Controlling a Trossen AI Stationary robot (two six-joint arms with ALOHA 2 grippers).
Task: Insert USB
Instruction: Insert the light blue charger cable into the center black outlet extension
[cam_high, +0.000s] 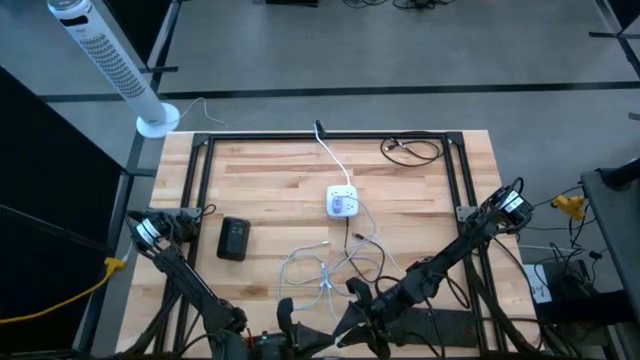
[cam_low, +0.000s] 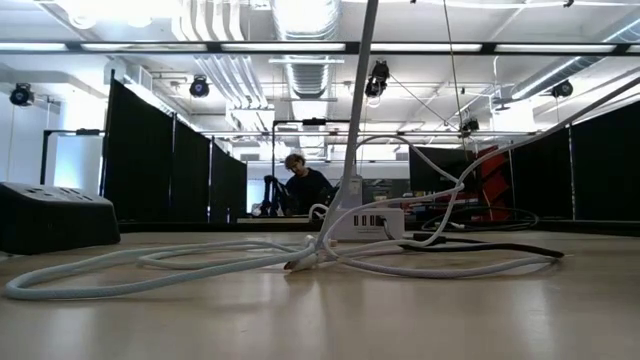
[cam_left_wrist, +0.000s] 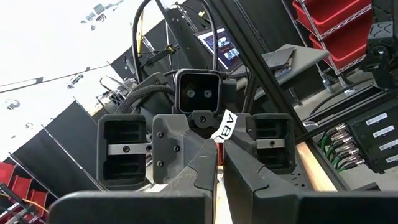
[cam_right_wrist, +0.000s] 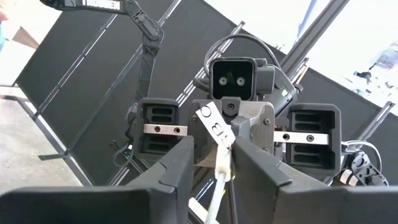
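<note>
Right gripper (cam_right_wrist: 214, 155): raised over the near edge of the table (cam_high: 270, 170), beside the heap of cord. A pale strand runs up through the middle of its wrist view. Whether it has hold of that strand I cannot tell.
Left gripper (cam_left_wrist: 217, 152): also tucked at the near edge, to the left of the other. Its fingers (cam_left_wrist: 186, 174) are drawn together to a thin slit, with a white lettered tag and cord end seen between them. This arm looks to be waiting.
White cord (cam_high: 325, 268): lies in loose loops on the wood just beyond the two grippers. Its loose ends sit in the tangle.
USB plug: too small to pick out for sure. My guess is that it is the tagged end in the left gripper. One end with a darker tip (cam_low: 298, 265) rests flat on the table in the low view.
Socket block (cam_high: 342, 203): small and white, near the middle of the table and beyond the loops. Its own white lead runs off to the far edge.
Black box (cam_high: 233, 239): lies flat to the left of the loops, well apart from the block.
Black cord (cam_high: 412, 150): coiled near the far right corner and out of the way.
Fan (cam_high: 105, 60): a white tower standing off the far left corner.
Person (cam_low: 305, 185): in the room behind, far from the table.
Progress: by my reading it has begun. A tagged cord end is lifted in the left gripper, but not lined up at the block. Left to do are carrying the plug to the block, turning it to face the socket and pushing it in.
</note>
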